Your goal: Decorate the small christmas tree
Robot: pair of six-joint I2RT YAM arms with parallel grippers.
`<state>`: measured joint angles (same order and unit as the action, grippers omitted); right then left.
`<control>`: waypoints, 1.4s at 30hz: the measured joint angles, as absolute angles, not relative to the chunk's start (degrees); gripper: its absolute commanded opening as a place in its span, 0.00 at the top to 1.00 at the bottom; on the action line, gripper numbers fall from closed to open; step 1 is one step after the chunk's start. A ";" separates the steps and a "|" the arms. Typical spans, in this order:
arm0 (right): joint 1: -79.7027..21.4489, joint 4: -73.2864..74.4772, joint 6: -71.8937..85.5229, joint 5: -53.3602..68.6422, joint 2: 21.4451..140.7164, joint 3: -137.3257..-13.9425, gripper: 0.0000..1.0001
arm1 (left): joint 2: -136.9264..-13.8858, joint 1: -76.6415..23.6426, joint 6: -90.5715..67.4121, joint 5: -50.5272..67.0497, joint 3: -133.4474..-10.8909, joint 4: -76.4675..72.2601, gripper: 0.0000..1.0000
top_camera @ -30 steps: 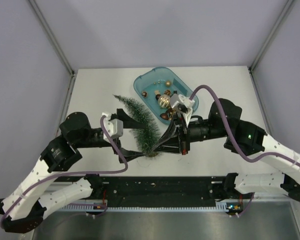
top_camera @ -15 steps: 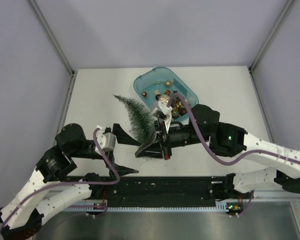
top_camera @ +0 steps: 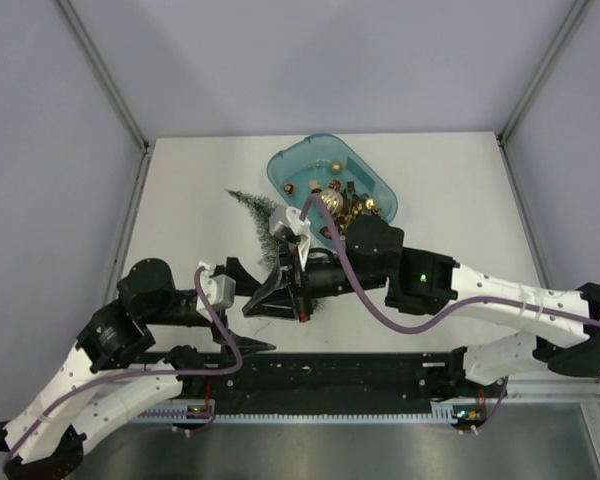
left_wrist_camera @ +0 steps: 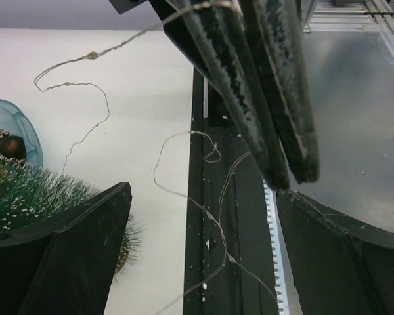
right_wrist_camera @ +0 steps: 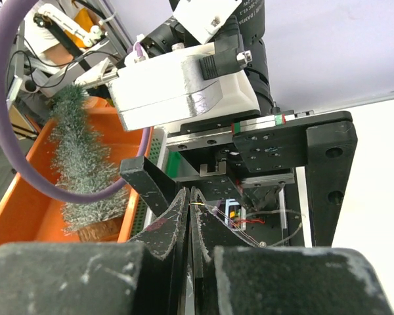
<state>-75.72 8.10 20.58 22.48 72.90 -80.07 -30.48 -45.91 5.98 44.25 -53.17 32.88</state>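
The small christmas tree (top_camera: 258,209) lies on its side on the table, its lower half hidden under my right arm; its frosted green bristles (left_wrist_camera: 26,197) show in the left wrist view. My right gripper (top_camera: 250,307) reaches over the tree toward the near edge, shut on a thin light wire (right_wrist_camera: 261,243) pinched at its tips (right_wrist_camera: 191,194). The wire (left_wrist_camera: 207,214) trails in loose loops across the table and the black rail. My left gripper (top_camera: 260,312) stands open around the right gripper's tips, its two fingers (left_wrist_camera: 72,262) wide apart with only wire between them.
A teal tray (top_camera: 285,165) with several small gold and brown ornaments sits at the back, just beyond the tree. The black base rail (top_camera: 320,372) runs along the near edge. An orange crate (right_wrist_camera: 26,203) holding another bristle tree shows off the table.
My right arm has swung left and toward the near edge across the tree, carrying the wire. My left gripper has drawn back from the tree and stays open.
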 measured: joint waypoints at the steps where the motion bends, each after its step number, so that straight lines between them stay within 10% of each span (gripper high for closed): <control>1: -75.85 7.81 20.60 22.46 73.43 -80.07 1.00 | -30.04 -45.89 6.24 43.77 -52.75 33.08 0.11; 13: -76.05 4.71 21.08 21.08 73.87 -80.01 1.00 | -27.14 -45.89 12.62 42.44 -51.62 38.06 0.93; 20: -76.09 4.25 21.69 19.66 73.10 -79.11 1.00 | -24.51 -45.78 16.58 40.14 -51.75 42.24 1.00; 28: -76.14 7.88 22.22 17.93 73.12 -78.74 0.60 | -20.29 -45.74 24.32 34.85 -54.37 53.23 1.00; 42: -76.14 17.47 20.75 14.50 72.51 -79.35 0.51 | -16.60 -45.67 31.64 16.60 -64.88 63.51 1.00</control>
